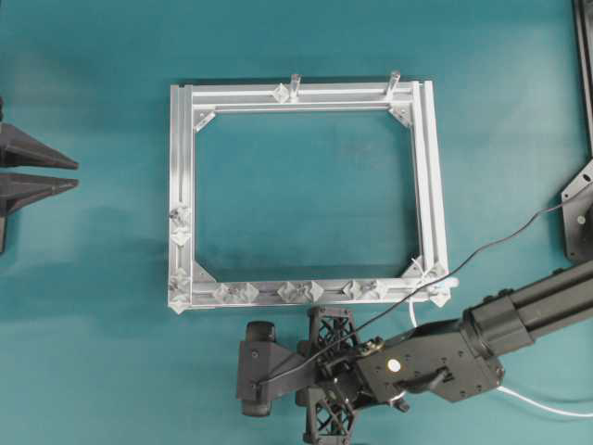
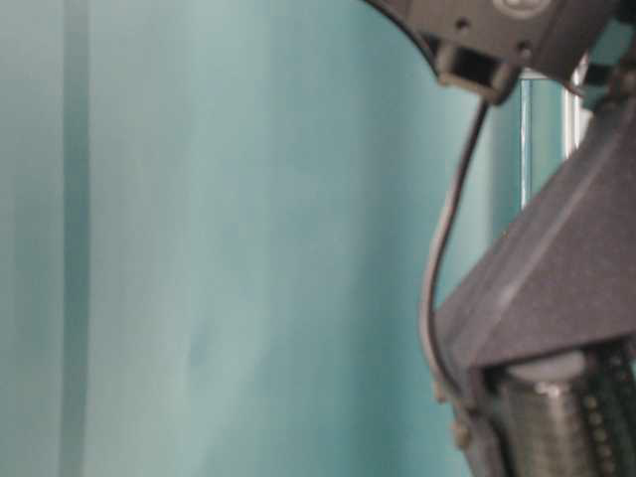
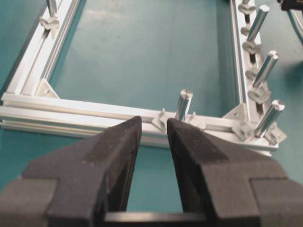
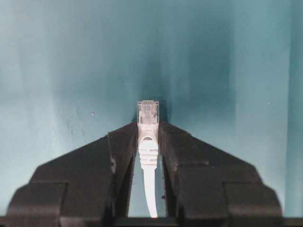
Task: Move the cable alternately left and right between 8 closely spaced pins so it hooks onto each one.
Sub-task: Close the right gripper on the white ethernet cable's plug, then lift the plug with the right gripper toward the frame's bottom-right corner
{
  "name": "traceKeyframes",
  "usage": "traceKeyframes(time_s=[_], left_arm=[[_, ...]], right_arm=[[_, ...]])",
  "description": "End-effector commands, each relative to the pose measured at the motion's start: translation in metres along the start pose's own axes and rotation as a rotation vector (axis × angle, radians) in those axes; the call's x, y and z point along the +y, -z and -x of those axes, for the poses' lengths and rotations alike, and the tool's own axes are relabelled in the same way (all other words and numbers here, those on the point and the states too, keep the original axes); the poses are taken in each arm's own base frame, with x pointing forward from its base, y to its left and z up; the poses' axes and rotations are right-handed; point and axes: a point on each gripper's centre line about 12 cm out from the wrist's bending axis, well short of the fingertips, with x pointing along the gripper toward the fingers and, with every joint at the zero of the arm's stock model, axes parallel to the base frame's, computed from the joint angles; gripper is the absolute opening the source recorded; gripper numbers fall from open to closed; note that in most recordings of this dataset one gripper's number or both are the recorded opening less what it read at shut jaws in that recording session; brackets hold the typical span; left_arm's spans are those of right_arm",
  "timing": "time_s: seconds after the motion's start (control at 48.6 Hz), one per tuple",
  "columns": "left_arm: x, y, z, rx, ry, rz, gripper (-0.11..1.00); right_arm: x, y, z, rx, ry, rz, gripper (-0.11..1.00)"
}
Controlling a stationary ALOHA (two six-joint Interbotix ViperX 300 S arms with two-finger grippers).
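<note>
Now cable [image 4: 148, 142] in right end effector [image 4: 148, 126].

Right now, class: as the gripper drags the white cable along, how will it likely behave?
Probably floppy: the cable curves limply behind its plug. Likely light, since the right gripper pinches it by the fingertips alone. It may snag on the frame.

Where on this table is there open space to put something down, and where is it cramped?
The teal table is bare inside the aluminium frame, above the frame, and at lower left beneath the left gripper. It is crowded along the frame's bottom rail, where the pins sit close together and the right gripper, shut on the cable, lies just below.
</note>
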Motion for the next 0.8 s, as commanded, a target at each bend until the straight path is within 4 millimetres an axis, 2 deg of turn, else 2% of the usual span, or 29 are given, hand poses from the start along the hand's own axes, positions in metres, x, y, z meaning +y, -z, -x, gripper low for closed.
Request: traceKeyframes(time_s=[0.0, 0.165, 0.288, 0.617, 0.781], left_arm=[[0.000, -0.001, 0.000, -0.003, 0.002, -0.004, 0.34], [0.000, 0.004, -0.001, -0.004, 0.001, 0.005, 0.34], [0.000, 0.004, 0.001, -0.017, 0.002, 0.005, 0.34], [0.000, 0.005, 0.016, -0.124, 0.010, 0.004, 0.34], [0.000, 0.005, 0.020, -0.150, 0.014, 0.003, 0.34]], right_arm=[[0.010, -0.007, 0.007, -0.026, -0.027, 0.001, 0.20], [0.011, -0.010, 0.017, -0.027, -0.023, 0.002, 0.20], [0.011, -0.013, 0.033, -0.029, -0.020, -0.016, 0.19], [0.003, -0.023, 0.067, -0.083, 0.053, -0.229, 0.19], [-0.002, -0.021, 0.079, -0.100, 0.120, -0.343, 0.19]])
